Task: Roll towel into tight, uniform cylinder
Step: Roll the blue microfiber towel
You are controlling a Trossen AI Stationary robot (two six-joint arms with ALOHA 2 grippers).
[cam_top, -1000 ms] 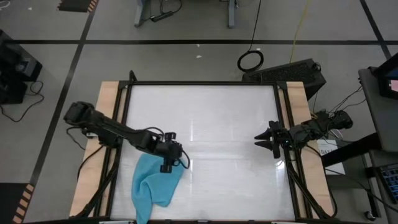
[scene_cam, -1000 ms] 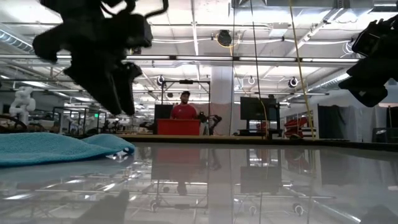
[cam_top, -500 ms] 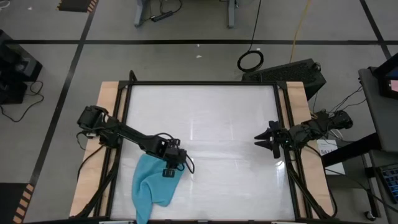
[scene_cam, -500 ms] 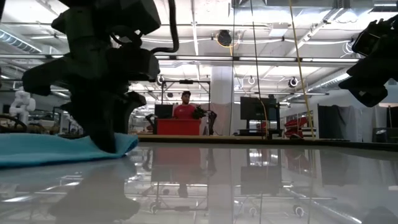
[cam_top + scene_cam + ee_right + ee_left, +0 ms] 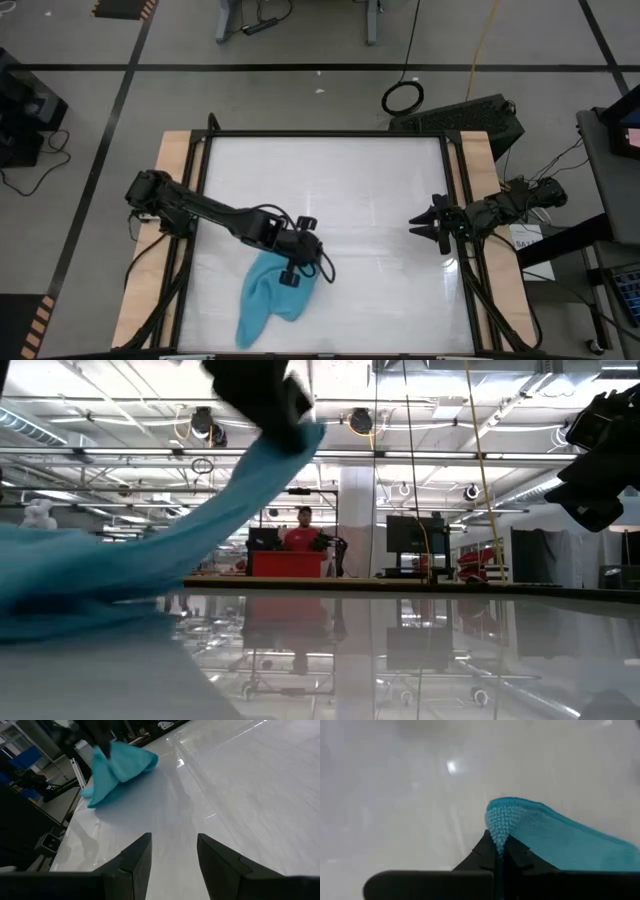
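Towel (image 5: 268,298) lay crumpled at the table's (image 5: 330,180) near-left edge, rest of the table open. Left gripper (image 5: 297,262) pinched its lifted corner, arm stretched inward. Right gripper (image 5: 428,226) hovered at the table's right edge, fingers spread.

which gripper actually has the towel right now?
The left gripper: its fingers are shut on a corner of the towel, lifting it off the table. The right gripper hangs open near the table's right edge, holding nothing.
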